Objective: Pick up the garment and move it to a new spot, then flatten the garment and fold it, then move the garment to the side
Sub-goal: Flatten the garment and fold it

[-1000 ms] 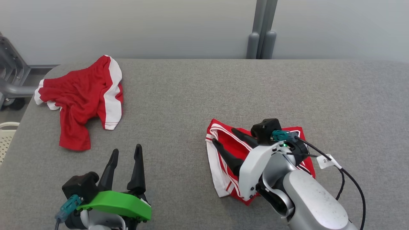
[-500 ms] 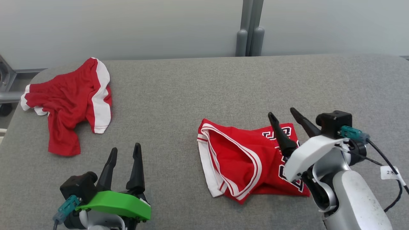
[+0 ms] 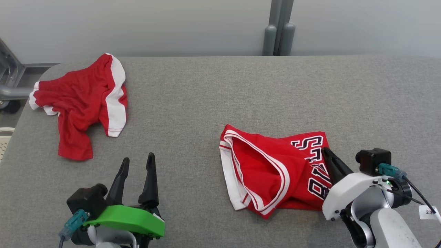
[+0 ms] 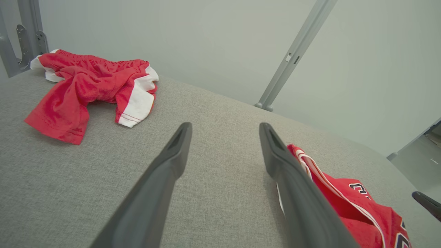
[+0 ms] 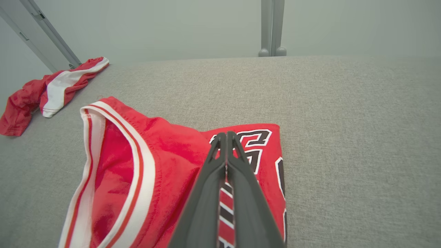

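Jersey (image 3: 272, 172) looks bunched; flattening and folding pending. Right gripper (image 3: 327, 152) clenched empty above it; left gripper (image 3: 137, 157) released. Next: open, grip edge.

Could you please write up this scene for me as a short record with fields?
surface: grey padded table
garment by the right arm: red jersey with black and white lettering, folded over, on the table
garment at far left: red shorts with white stripes, crumpled
left gripper: open, over bare table, apart from both garments
right gripper: shut, fingers together over the jersey's lettered part; no cloth visibly pinched between them
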